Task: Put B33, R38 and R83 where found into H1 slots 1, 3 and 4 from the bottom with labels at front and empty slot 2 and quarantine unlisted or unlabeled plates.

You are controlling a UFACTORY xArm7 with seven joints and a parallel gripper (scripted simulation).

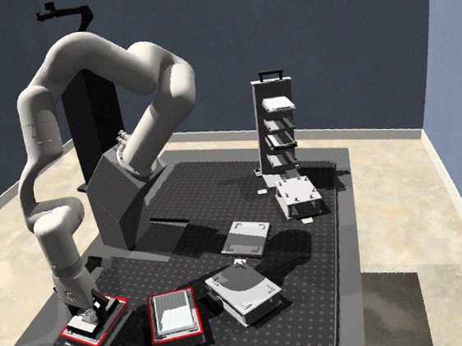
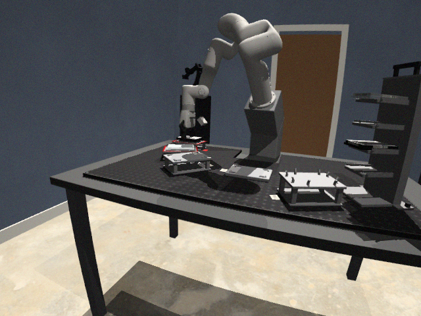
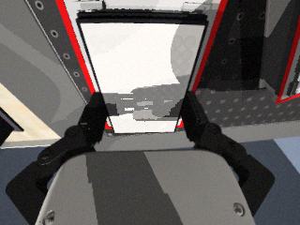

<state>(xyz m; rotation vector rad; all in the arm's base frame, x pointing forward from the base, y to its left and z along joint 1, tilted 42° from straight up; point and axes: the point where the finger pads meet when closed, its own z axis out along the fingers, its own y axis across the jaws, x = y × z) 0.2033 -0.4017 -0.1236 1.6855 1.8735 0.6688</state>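
My gripper [image 1: 93, 313] is at the front left corner of the deck, shut on the two long sides of a dark-framed plate with a white top [image 1: 86, 321]. In the wrist view the fingers clamp the near end of this plate [image 3: 141, 75]. The plate lies inside the red-edged quarantine nest [image 1: 95, 326], low on it; I cannot tell whether it rests there. The other red-edged quarantine nest [image 1: 174, 315] holds a white plate. The hotel H1 [image 1: 275, 125] stands at the back right, with a white plate on its top shelf [image 1: 278, 103] and a dark plate two shelves lower [image 1: 281, 139].
A raised nest with pins [image 1: 298, 196] stands in front of the hotel. A flat nest [image 1: 246, 237] lies mid-deck, and a raised nest [image 1: 243, 291] stands to the right of the quarantine nests. The arm's base block [image 1: 118, 200] stands behind them.
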